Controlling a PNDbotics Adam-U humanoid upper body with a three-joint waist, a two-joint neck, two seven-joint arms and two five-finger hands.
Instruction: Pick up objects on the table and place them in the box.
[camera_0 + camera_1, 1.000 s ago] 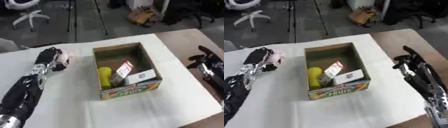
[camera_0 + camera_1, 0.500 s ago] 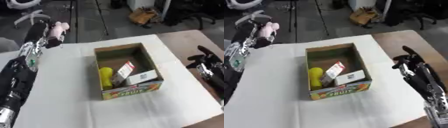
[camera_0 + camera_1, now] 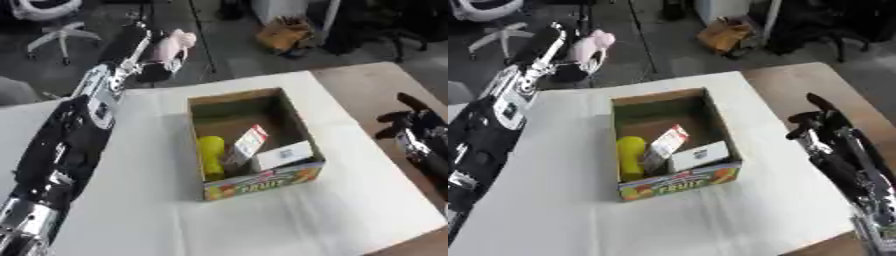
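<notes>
- Pink soft object (image 3: pixel 175 42) sits high in our left hand (image 3: pixel 150 55), raised above the far left part of the table and seen against the floor behind it; our fingers are curled round it, so we hold it clear of every surface.
- We see our left arm (image 3: pixel 74 132) running up from the lower left corner across the white cloth (image 3: pixel 131 200) that covers the table.
- We see the cardboard box (image 3: pixel 674 182) standing open near the middle of the cloth, its front wall printed with the word FRUIT and bright fruit colours.
- We find three things already inside the box: a yellow object (image 3: pixel 211 155) against the left wall, a tilted carton with red and white print (image 3: pixel 248 144) leaning beside it, and a small white box (image 3: pixel 283 155) in the near right corner, touching the carton.
- We keep the pink object well apart from the box, up and to its left, not over the opening.
- We see our right hand (image 3: pixel 820 122) at the right edge, over the bare brown table top (image 3: pixel 815 85) beyond the cloth; its fingers are loosely bent and hold nothing, and it touches none of the objects.
- We note an office chair (image 3: pixel 54 20) and a brown bag (image 3: pixel 284 35) on the floor past the table.
</notes>
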